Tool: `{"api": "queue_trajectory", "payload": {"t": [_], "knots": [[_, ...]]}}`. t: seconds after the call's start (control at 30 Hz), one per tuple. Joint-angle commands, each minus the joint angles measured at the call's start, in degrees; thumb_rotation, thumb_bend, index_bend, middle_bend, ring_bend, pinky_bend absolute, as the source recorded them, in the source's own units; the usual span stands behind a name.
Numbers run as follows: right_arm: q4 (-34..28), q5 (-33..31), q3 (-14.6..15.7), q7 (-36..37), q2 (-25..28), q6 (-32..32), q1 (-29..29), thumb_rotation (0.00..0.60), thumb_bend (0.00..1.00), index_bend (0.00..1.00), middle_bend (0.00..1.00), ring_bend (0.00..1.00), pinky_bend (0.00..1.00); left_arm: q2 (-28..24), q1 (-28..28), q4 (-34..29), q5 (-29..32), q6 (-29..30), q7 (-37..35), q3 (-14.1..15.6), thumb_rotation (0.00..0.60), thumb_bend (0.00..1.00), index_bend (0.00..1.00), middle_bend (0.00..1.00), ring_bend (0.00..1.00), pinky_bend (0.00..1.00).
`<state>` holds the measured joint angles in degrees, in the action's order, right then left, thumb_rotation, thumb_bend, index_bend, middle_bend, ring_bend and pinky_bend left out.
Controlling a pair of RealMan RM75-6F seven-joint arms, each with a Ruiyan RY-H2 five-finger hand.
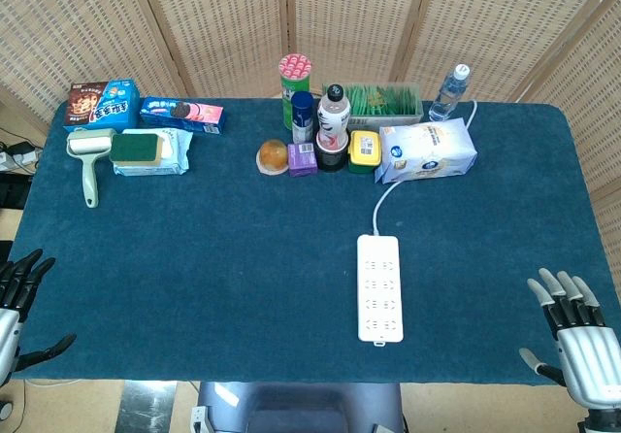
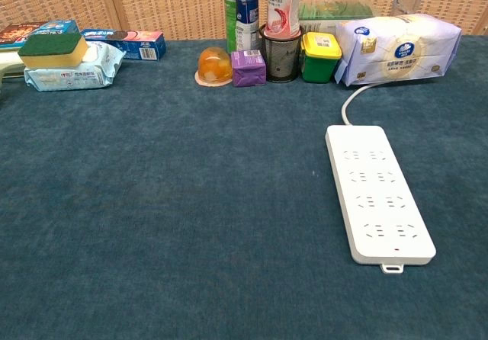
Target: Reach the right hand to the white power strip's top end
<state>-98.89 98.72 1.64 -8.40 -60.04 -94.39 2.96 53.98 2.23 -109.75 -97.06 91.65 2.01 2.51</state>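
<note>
Right hand (image 1: 571,341) hangs at the near right corner of the blue table (image 1: 213,258) in the head view, fingers spread wide and holding nothing, well apart from the white power strip (image 1: 379,287). That strip lies flat on the cloth, lengthwise toward the back, and its cord (image 1: 388,198) runs from its top end up past a white tissue pack (image 1: 426,149). Far to the strip's left, at the near left edge, the left hand (image 1: 19,302) is also open, dark fingers apart and empty. Behind the strip stand a yellow-lidded tub (image 1: 365,150), a purple box (image 1: 303,159) and a water bottle (image 1: 448,91). From the chest view neither hand shows; the white power strip (image 2: 377,193) sits right of centre, its top end nearest the tissue pack (image 2: 398,46), with the cord (image 2: 352,100) curving between them. A round bread bun (image 2: 214,65) and a green sponge (image 2: 52,45) lie to the strip's far left.
</note>
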Motion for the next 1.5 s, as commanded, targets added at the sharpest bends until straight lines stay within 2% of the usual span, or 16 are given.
{"api": "queue_trajectory", "payload": {"t": [0.03,0.2,0.37,0.53,0.63,0.7,0.73,0.8,0.83,0.9,0.97,1.07,1.2,1.5], "knots": [[-0.1,-0.1,0.0,-0.1,0.0,0.2,-0.1,0.600,0.00,0.09,0.07,0.03,0.02,-0.1,0.0,0.1,0.1,0.2,-0.5,0.0,0.600,0.12,0.00,0.00,0.00,0.01],[0.2,0.3,-0.1,-0.4,-0.5,1.5,-0.9,0.600,0.00,0.09,0.07,0.03,0.02,0.1,0.2,0.3,0.4,0.9,-1.0,-0.3,0.600,0.12,0.00,0.00,0.00,0.01],[-1.1,-0.6,-2.1,-2.2,-1.4,8.5,-5.9,0.600,0.01,0.09,0.09,0.05,0.03,0.5,0.4,0.5,-0.4,1.6,-0.6,-0.1,0.600,0.12,0.00,0.00,0.00,0.01],[-1.9,-3.8,-5.3,-2.9,-3.6,17.9,-12.8,0.600,0.10,0.09,0.10,0.06,0.06,0.6,0.4,0.4,-0.8,1.4,-0.1,0.1,0.600,0.12,0.00,0.00,0.00,0.01],[-2.0,-5.6,-7.1,-3.6,-5.1,21.4,-15.8,0.600,0.17,0.10,0.20,0.16,0.11,0.6,0.6,0.6,-1.0,1.7,-0.5,0.2,0.600,0.12,0.00,0.00,0.00,0.01],[-1.8,-7.0,-8.9,-4.2,-6.7,23.8,-18.5,0.600,0.22,0.12,0.33,0.32,0.21,0.6,0.6,0.8,-0.9,1.8,-0.9,0.2,0.600,0.12,0.00,0.00,0.00,0.01],[-1.0,-8.0,-10.4,-4.6,-8.5,25.6,-20.7,0.600,0.25,0.12,0.45,0.45,0.30,0.6,0.6,0.9,-0.8,1.7,-1.1,0.2,0.600,0.12,0.00,0.00,0.00,0.01],[0.0,-8.9,-11.5,-5.6,-10.3,27.1,-22.8,0.600,0.36,0.13,0.68,0.73,0.57,0.5,0.4,1.0,-0.6,1.6,-1.4,0.1,0.600,0.12,0.00,0.00,0.00,0.01],[0.6,-9.4,-12.0,-6.2,-11.3,28.2,-24.0,0.600,0.41,0.13,0.75,0.81,0.67,0.5,0.4,1.0,-0.3,1.4,-1.5,0.0,0.600,0.12,0.00,0.00,0.00,0.01],[1.2,-10.4,-12.4,-7.1,-12.4,30.1,-25.7,0.600,0.58,0.12,0.88,0.96,0.91,0.4,0.2,1.0,0.2,1.2,-1.6,-0.1,0.600,0.12,0.00,0.00,0.00,0.01],[1.2,-12.0,-12.6,-8.0,-13.1,32.8,-27.6,0.600,0.70,0.13,0.91,1.00,0.99,0.2,0.1,0.9,0.6,1.0,-1.8,-0.2,0.600,0.12,0.00,0.00,0.00,0.01],[1.3,-13.9,-12.7,-8.4,-13.8,35.9,-29.5,0.600,0.83,0.17,0.91,1.00,1.00,0.1,0.0,0.9,1.1,0.8,-2.0,-0.4,0.600,0.12,0.00,0.00,0.00,0.01],[1.5,-17.0,-12.6,-9.2,-14.0,41.7,-33.1,0.600,0.88,0.21,0.91,1.00,1.00,0.0,-0.2,0.8,1.7,0.6,-2.3,-0.6,0.600,0.12,0.00,0.00,0.00,0.01],[3.5,-27.1,-13.1,-17.4,-17.2,47.3,-38.9,0.600,0.90,0.26,0.91,1.00,1.00,0.2,-0.3,0.2,1.9,0.2,-1.1,-0.6,0.600,0.12,0.00,0.00,0.00,0.01]]}}
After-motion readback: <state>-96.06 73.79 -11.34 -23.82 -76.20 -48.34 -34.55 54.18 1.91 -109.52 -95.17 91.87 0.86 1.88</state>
